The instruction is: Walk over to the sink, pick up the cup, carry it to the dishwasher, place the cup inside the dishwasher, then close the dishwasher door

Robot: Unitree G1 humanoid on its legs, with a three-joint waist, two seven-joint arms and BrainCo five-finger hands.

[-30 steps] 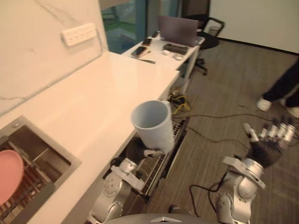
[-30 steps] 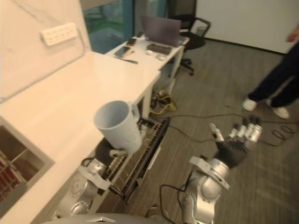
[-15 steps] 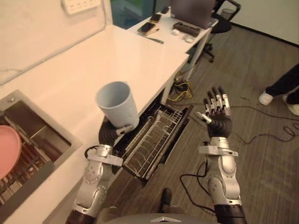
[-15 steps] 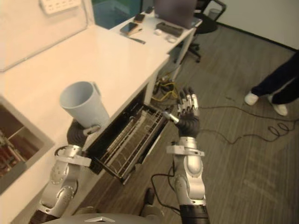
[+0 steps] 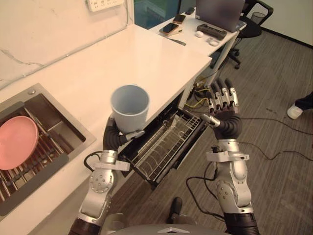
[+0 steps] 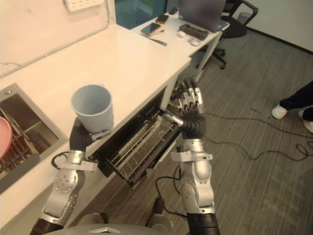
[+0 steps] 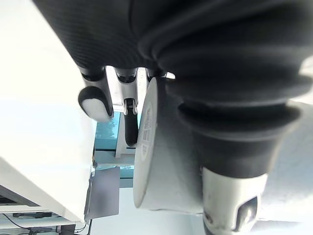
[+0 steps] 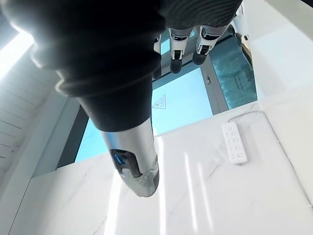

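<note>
A: Since you asked where the cup (image 5: 129, 105) is: it's a bit left of centre in the left eye view. It's pale blue and upright, mouth up, held in the air over the front edge of the white desk (image 5: 88, 68). It's not in the dishwasher yet.

B: What's got hold of it?

A: The left hand (image 5: 117, 138). Fingers and thumb are curled round the lower part of the cup, with the thumb showing at the front. In the left wrist view the cup's base sits right against the fingers.

B: And the dishwasher itself?

A: The wire dishwasher rack (image 5: 166, 144) is pulled out from under the desk, just below and to the right of the cup.

B: What about the other hand?

A: The right hand (image 5: 224, 115) is raised right of centre, near the outer end of the rack. Fingers are straight and a little spread, with nothing in it.

B: Anything else around?

A: The sink (image 5: 58, 128) is sunk into the desk at the left edge, with a pink plate (image 5: 17, 143) in it. There's a white power strip (image 5: 103, 4) on the wall at the top. A smaller desk (image 5: 188, 33) at the upper right has a laptop (image 5: 220, 7) on it. A person's white shoe (image 5: 295, 110) is on the grey floor (image 5: 279, 166) at the right edge.
</note>
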